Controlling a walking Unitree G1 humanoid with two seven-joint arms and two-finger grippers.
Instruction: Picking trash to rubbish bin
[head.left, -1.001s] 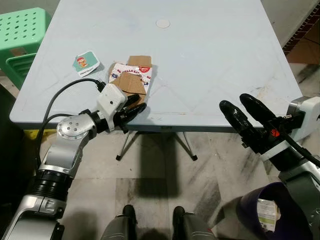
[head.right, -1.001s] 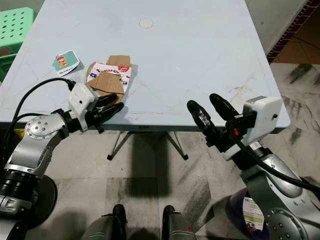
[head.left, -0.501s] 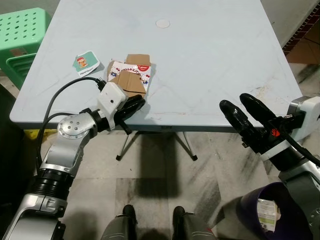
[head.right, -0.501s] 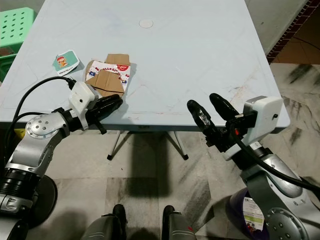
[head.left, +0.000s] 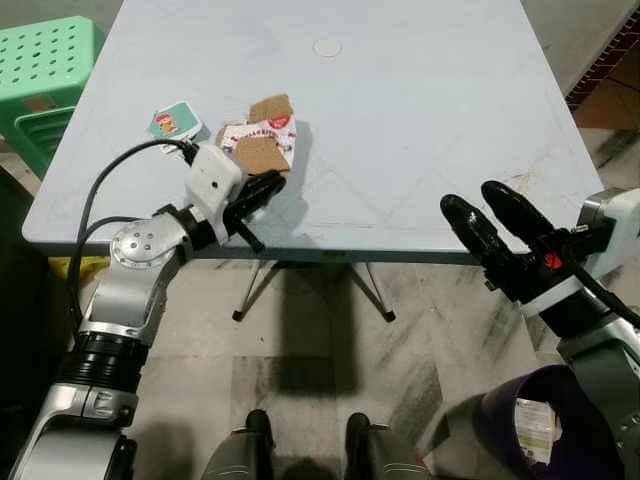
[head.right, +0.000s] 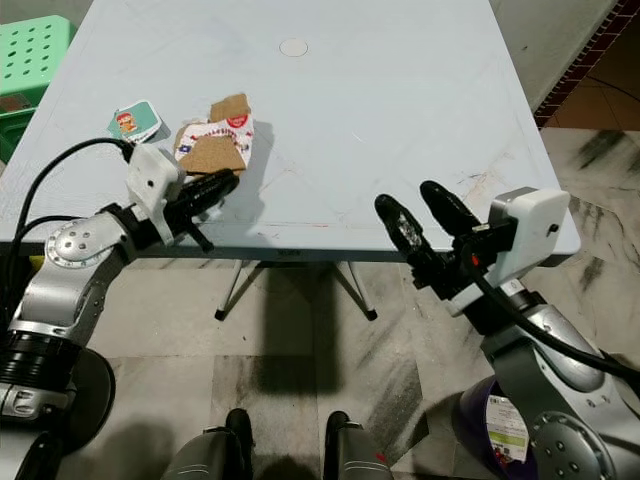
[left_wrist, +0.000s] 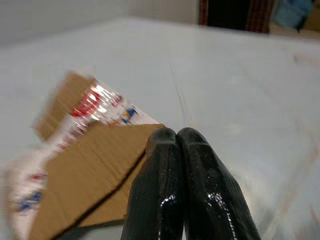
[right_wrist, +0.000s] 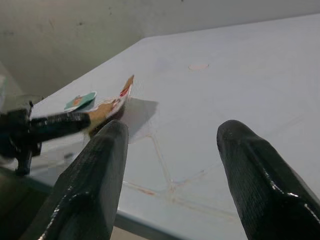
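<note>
Lifted since a second ago, the carton (head.left: 258, 146) now tilts off the table (head.left: 420, 130), its near edge pinched by the left gripper (head.left: 262, 189). Keep the pinch firm while swinging toward the bin (head.left: 540, 425); right gripper (head.left: 488, 215) spread, idle.

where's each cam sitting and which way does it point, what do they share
Head eyes: on the head, looking forward and down at the table; both arms and feet show, left gripper shut on the flattened box, right gripper open near the bin.
Left wrist: along its shut fingers at the box.
Right wrist: between its spread fingers, across the table toward the left gripper.
Shared: table, box; the sachet in the eyes and right wrist.
</note>
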